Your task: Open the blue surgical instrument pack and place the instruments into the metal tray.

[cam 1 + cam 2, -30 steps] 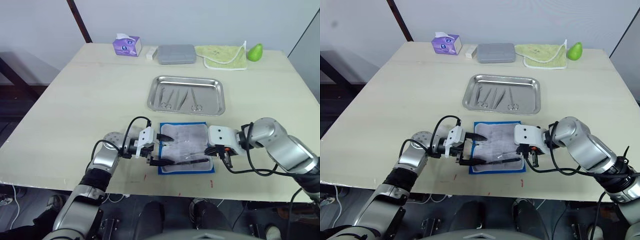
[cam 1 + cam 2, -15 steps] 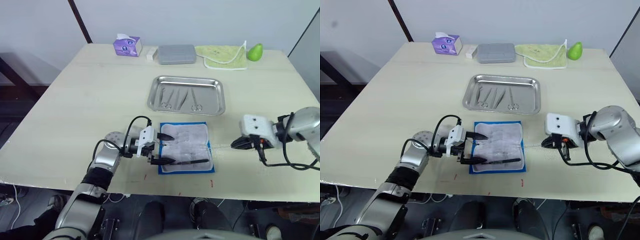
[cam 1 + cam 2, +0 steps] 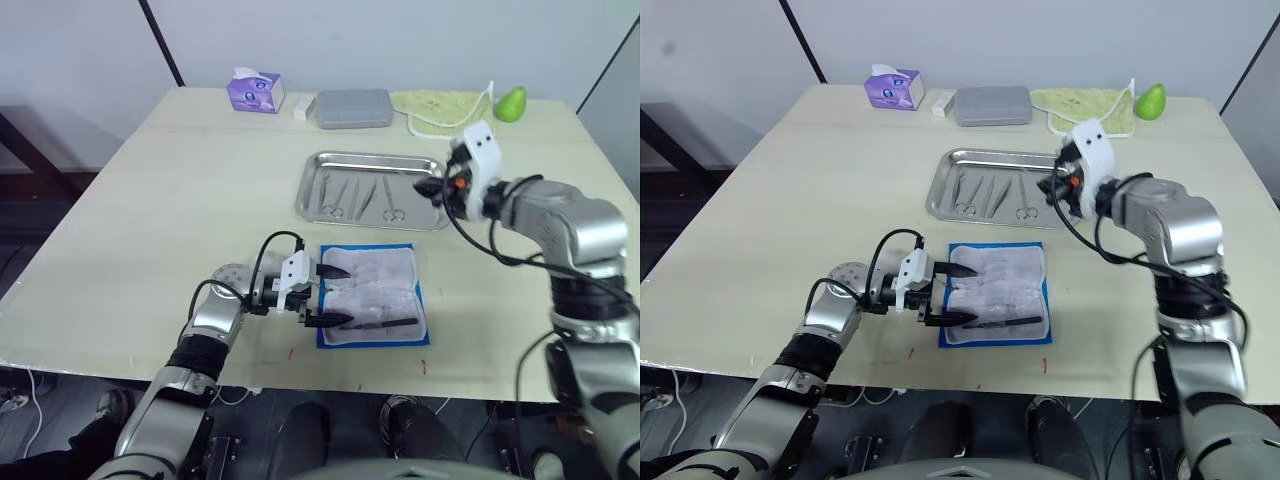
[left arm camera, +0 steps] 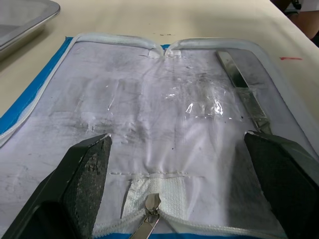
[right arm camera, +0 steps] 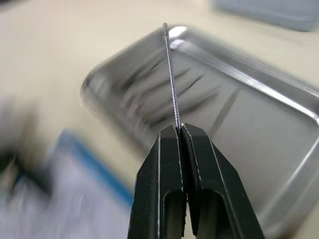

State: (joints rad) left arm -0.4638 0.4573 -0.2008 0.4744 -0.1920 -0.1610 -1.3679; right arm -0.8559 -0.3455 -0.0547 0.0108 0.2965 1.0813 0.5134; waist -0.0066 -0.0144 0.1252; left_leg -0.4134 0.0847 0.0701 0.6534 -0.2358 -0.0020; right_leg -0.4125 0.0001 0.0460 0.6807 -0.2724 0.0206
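Note:
The blue surgical instrument pack (image 3: 372,295) lies unzipped and flat near the table's front edge, its whitish lining facing up. One dark thin instrument (image 4: 244,97) lies along the lining's front side. My left gripper (image 3: 349,297) rests open at the pack's left edge, one finger on each side of the zipper end. The metal tray (image 3: 430,215) sits just behind the pack and holds several silvery instruments (image 3: 335,195). Over the tray's right end my right gripper (image 3: 432,188) is shut on a thin metal instrument (image 5: 172,74) that points out past its fingertips.
Along the far edge stand a purple tissue box (image 3: 253,92), a grey rectangular case (image 3: 353,108), a yellow-green cloth (image 3: 445,112) and a green pear-shaped object (image 3: 511,103). Small red marks dot the table's front edge.
My right arm has swung from the pack's right side back and up to the tray's right end, holding the thin instrument. The left gripper has stayed at the pack.

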